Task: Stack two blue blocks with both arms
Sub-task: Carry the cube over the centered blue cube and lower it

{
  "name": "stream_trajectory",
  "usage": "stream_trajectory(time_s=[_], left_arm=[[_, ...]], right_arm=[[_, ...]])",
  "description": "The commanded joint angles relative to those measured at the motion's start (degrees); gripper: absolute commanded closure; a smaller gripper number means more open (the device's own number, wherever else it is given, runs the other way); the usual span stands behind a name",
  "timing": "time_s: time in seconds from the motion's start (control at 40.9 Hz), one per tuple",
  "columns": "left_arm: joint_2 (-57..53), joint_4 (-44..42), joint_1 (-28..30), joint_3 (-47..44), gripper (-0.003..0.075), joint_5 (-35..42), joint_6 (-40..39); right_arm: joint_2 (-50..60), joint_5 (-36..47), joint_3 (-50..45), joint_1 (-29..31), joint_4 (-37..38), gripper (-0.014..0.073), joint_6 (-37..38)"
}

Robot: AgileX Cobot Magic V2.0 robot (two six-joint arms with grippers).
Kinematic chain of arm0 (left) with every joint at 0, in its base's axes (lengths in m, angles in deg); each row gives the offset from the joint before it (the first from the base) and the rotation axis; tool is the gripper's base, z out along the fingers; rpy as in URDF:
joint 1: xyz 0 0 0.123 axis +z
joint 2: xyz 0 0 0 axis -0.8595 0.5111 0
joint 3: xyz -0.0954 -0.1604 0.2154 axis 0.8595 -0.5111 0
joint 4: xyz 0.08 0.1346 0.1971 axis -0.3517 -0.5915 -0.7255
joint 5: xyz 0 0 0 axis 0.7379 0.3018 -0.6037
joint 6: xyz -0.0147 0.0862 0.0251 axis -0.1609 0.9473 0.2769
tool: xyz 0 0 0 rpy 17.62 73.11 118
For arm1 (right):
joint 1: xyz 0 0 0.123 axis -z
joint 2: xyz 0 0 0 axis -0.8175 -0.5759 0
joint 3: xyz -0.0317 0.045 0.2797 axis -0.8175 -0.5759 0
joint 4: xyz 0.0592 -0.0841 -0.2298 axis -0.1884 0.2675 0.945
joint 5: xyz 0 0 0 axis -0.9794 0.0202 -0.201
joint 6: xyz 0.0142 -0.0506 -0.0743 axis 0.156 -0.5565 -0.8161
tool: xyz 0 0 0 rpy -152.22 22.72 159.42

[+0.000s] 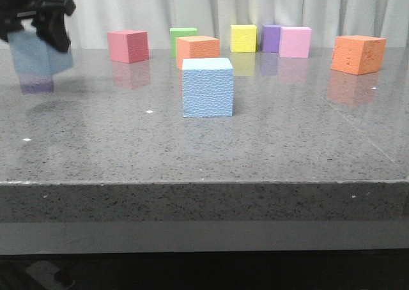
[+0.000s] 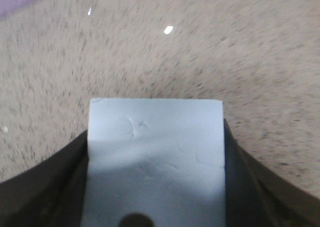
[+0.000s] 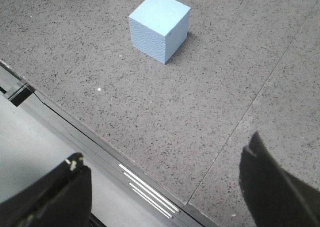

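Gripping one of the two blue blocks, the left gripper point(image 1: 50, 31) is hovering at the upper left of the front frame, its dark fingers point(image 2: 47, 187) pressing both sides of the held blue block point(image 2: 155, 162), which is hanging clear of the grey table point(image 1: 287, 143). At centre frame the second blue block point(image 1: 208, 87) is sitting upright and alone, with red, green, orange, yellow, purple and pink cubes lining the far edge behind it. At the bottom of its own wrist view the right gripper point(image 3: 165, 187) is waiting with jaws spread wide and empty near the table's front edge. Stacking well probably means carrying the held cube level over the resting one, squaring the faces, lowering until they are touching, and only then releasing, so the foam is not tipping off
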Motion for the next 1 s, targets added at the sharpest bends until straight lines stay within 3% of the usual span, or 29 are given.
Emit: stream_trajectory(time_s=[0.0, 0.22, 0.513, 0.636, 0.978], left_arm=[[-4.1, 1.0, -2.9, 5.5, 0.0339, -1.4, 5.3], [-4.1, 8.3, -9.9, 14.3, 0.0339, -11.1, 22.6], [-4.0, 30.8, -16.0, 18.1, 0.0353, -19.8, 54.1], [-3.4, 32.9, -17.7, 18.1, 0.0353, -22.2, 58.9], [-0.2, 34.2, -18.4, 18.1, 0.0353, -22.1, 62.5]], right_arm=[[0.5, 3.3, 1.4, 0.3, -0.5, -0.0014, -0.5], [0.5, 3.3, 1.4, 0.3, -0.5, -0.0014, -0.5], [0.5, 3.3, 1.4, 0.3, -0.5, -0.0014, -0.5], [0.5, 3.3, 1.4, 0.3, -0.5, -0.0014, -0.5], [0.5, 3.3, 1.4, 0.3, -0.5, -0.0014, -0.5]])
